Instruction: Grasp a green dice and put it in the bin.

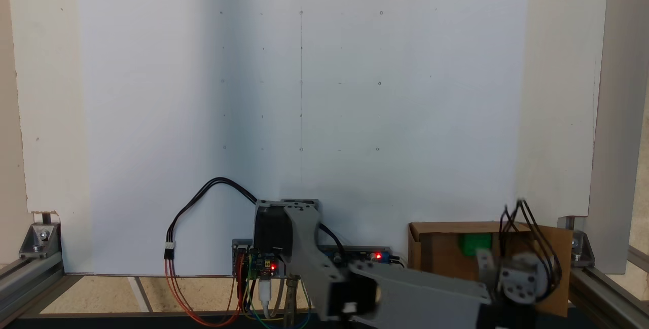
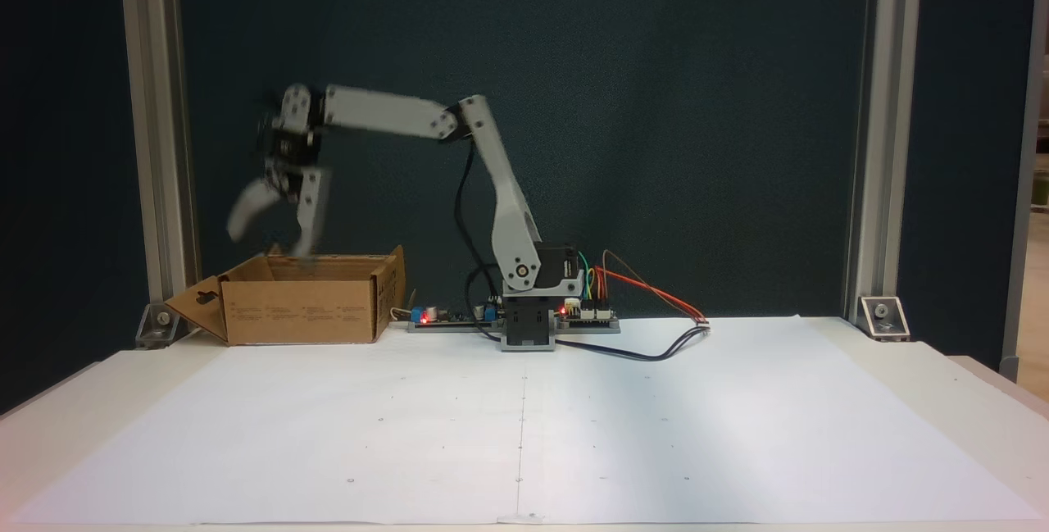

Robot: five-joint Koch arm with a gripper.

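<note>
Big white sheet across the table (image 2: 524, 425), bare of objects through the middle of both fixed views. The arm (image 2: 385, 115) reaches out toward the left of frame, elbow high, wrist hanging above the bin (image 2: 303, 311), the brown cardboard box at left centre with its slotted flap splayed outward. The fingers (image 2: 274, 229) point down over the box mouth, spread well apart and blurred with motion, one tip right at the rim, nothing visible between them. And the green dice (image 1: 474, 244)? In the top-down fixed view it's a green blur at lower right, inside the bin's walls, so the drop looks done. The risk now, as I judge it: that low finger tip snagging the cardboard rim on the way out, dragging or tipping the light box and spilling the dice.
</note>
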